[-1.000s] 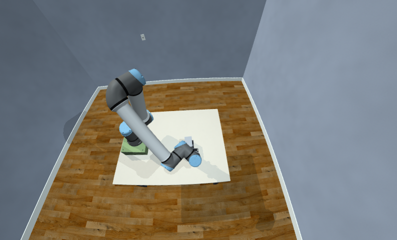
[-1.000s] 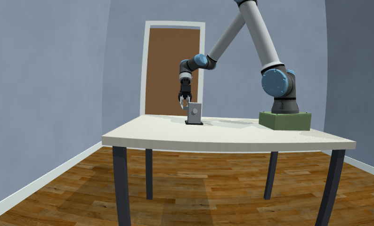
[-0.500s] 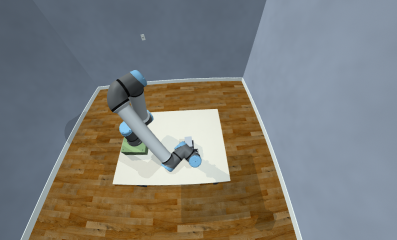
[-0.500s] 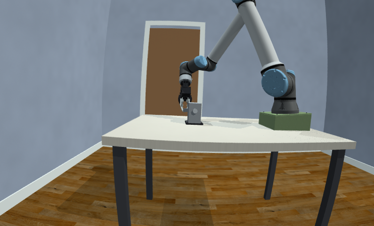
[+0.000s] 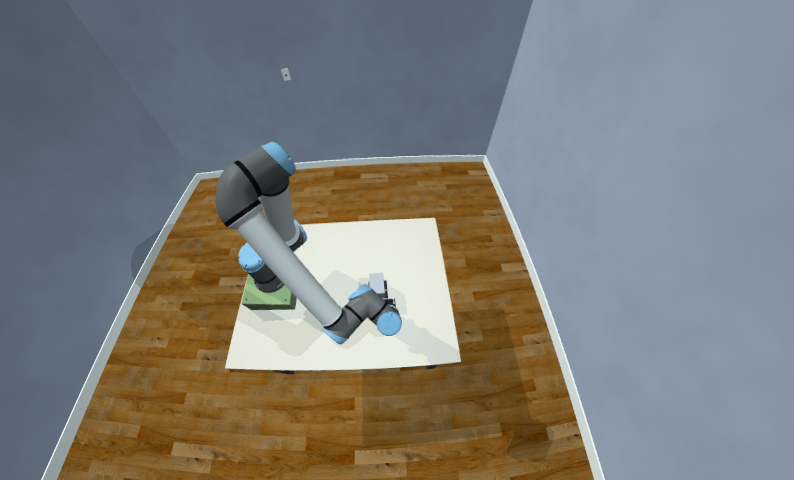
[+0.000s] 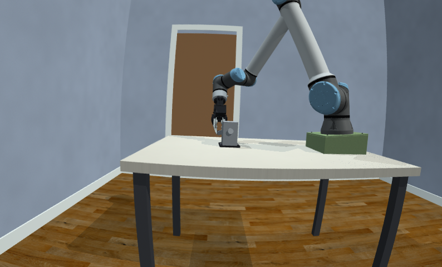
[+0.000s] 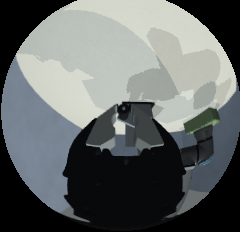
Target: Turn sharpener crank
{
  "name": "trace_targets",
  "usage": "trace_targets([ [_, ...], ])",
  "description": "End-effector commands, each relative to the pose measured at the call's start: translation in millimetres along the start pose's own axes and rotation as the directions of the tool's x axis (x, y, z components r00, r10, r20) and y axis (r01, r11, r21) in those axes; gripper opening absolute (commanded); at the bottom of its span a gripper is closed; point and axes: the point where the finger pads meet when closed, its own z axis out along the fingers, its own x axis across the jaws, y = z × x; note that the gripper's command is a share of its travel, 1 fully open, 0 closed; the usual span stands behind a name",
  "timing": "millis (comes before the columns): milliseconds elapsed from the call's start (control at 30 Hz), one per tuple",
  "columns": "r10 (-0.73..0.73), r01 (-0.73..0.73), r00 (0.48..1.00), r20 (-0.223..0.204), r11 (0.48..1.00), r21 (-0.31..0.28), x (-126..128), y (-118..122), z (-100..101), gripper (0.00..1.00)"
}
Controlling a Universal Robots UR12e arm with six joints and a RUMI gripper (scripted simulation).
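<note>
We found the gripper point(image 6: 217, 127) at frame centre, fingers clamped on the crank point(image 7: 123, 110) beside the sharpener point(image 6: 229, 133) on the table point(image 6: 269, 163), evidently positioned for turning it.
</note>
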Motion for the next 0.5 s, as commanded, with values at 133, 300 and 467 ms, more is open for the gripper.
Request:
trace_targets([
  [133,0.0,0.0,1.0,0.001,1.0,0.001,4.4,-4.2,6.4,0.09],
  [300,0.0,0.0,1.0,0.001,1.0,0.001,7.6,-6.2,9.9,0.09],
  [467,0.0,0.0,1.0,0.001,1.0,0.001,10.4,-7.7,12.4,0.09],
])
